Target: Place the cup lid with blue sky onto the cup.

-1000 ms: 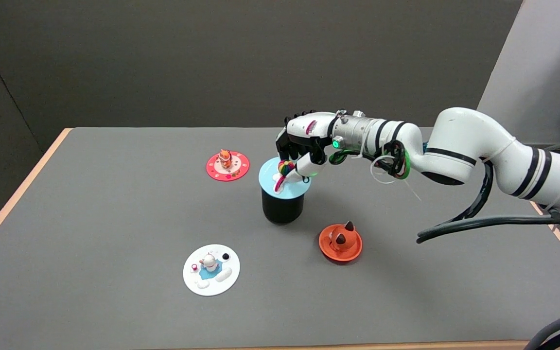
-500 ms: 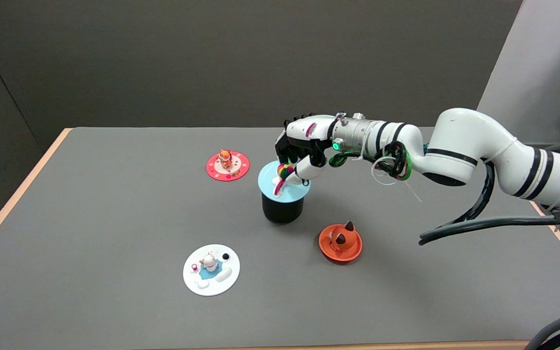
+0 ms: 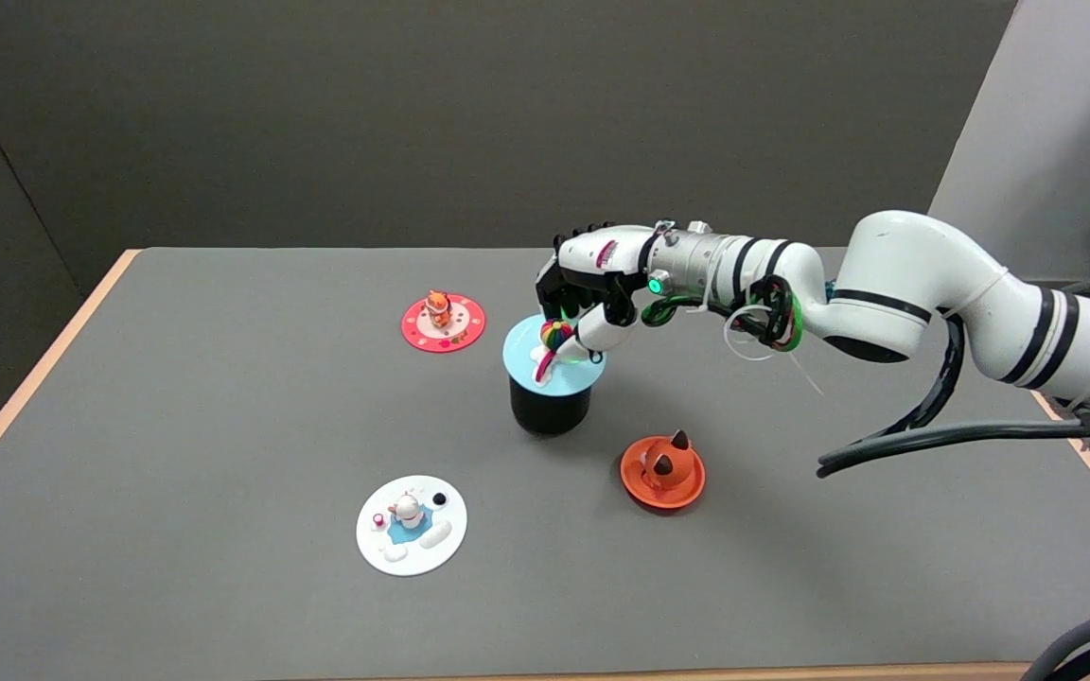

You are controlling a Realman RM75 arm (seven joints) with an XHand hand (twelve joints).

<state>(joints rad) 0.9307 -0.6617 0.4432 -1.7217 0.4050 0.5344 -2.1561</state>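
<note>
The sky-blue cup lid (image 3: pixel 526 352) with a rainbow and a coloured ball knob lies on top of the black cup (image 3: pixel 550 409) near the table's middle. My right hand (image 3: pixel 590 288) reaches in from the right and hovers over the lid's far right side. Its thumb rests against the rainbow, and its curled black fingers (image 3: pixel 556 298) come down on the ball knob, so the hand still pinches the lid's knob. The cup's rim is hidden under the lid.
A red lid (image 3: pixel 444 323) with an orange figure lies to the cup's far left. An orange lid (image 3: pixel 662 470) lies near right of the cup, and a white lid (image 3: pixel 412 524) sits toward the near left. The table's wooden edges run along both sides.
The lid has sunk a little and now sits level on the cup. The hand has lowered slightly with it and kept its hold on the knob.
</note>
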